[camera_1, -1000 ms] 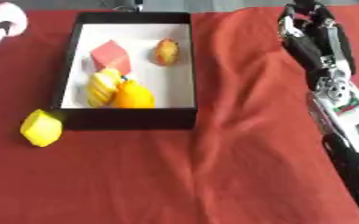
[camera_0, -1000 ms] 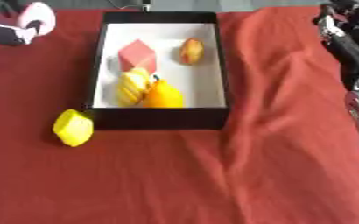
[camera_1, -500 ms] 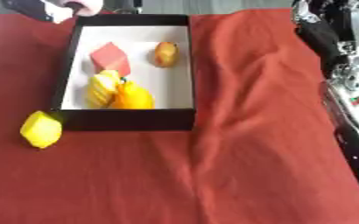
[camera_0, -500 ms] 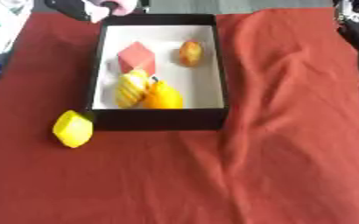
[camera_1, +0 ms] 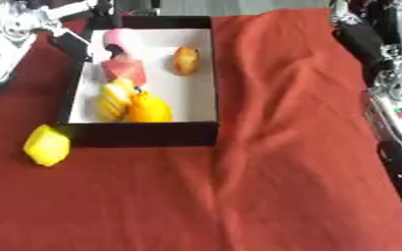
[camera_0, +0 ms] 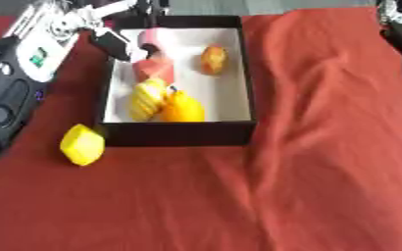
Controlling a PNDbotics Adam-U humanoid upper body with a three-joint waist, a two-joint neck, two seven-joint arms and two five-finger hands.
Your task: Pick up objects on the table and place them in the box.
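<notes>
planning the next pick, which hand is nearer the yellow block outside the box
Left. The left hand is over the box's far left corner, beyond the yellow block on the same side. The right arm is at the cloth's far right edge, its hand partly visible.

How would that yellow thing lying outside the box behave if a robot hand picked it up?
The yellow thing looks blocky with flat faces, so it probably would not roll. It seems small and likely light. Its smooth-looking surface might slip.
</notes>
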